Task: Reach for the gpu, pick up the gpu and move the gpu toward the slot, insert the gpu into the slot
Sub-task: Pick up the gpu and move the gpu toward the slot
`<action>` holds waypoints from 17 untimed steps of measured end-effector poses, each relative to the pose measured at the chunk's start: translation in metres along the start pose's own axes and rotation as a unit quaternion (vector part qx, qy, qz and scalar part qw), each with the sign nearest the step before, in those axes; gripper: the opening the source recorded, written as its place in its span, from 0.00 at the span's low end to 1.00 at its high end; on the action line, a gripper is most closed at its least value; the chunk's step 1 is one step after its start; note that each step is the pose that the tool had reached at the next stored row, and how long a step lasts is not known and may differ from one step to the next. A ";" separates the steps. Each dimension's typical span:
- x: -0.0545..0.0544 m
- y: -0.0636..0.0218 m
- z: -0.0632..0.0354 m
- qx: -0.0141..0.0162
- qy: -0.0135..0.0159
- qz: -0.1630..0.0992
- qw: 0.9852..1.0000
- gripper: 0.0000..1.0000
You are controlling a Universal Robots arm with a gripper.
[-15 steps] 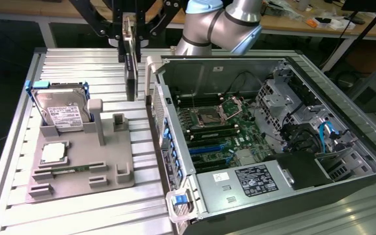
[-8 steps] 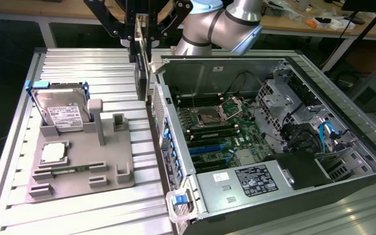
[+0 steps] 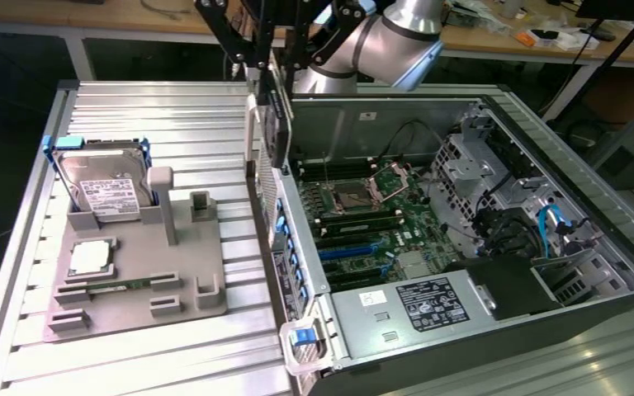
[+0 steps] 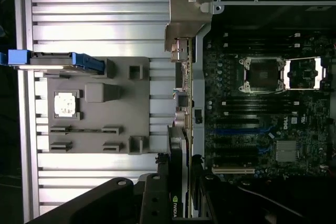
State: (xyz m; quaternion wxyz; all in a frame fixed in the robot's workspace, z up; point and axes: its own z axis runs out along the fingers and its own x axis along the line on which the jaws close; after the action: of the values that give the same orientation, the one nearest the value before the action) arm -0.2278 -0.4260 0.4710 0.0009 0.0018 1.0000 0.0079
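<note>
Pincer [image 3: 273, 66] narrow, tight on the gpu [image 3: 278, 124] — card edge-on above the case wall [image 3: 264, 198]

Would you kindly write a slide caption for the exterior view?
Gripper holds the gpu edge-on at the open case's edge, not yet in the blue slot.

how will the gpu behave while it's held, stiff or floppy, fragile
Probably stiff: the gpu hangs straight from the gripper without sagging. Likely end-heavy, given the metal bracket at its far end, so it may twist in the grip. Probably fragile: thin, blade-like edge-on.
</note>
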 end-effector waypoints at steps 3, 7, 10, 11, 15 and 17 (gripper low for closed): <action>-0.014 0.0000 0.0004 0.000 0.000 0.000 1.000 0.27; -0.036 0.0001 0.0008 0.000 0.000 0.000 1.000 0.27; -0.050 0.0002 0.0012 0.000 0.000 0.000 1.000 0.27; -0.054 0.0002 0.0012 0.000 0.000 0.000 1.000 0.27; -0.074 0.0002 0.0017 0.000 0.000 0.000 1.000 0.27; -0.091 0.0003 0.0020 0.000 0.000 0.000 1.000 0.27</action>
State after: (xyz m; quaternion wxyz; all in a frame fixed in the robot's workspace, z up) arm -0.1371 -0.4260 0.4692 0.0008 0.0018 1.0000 0.0079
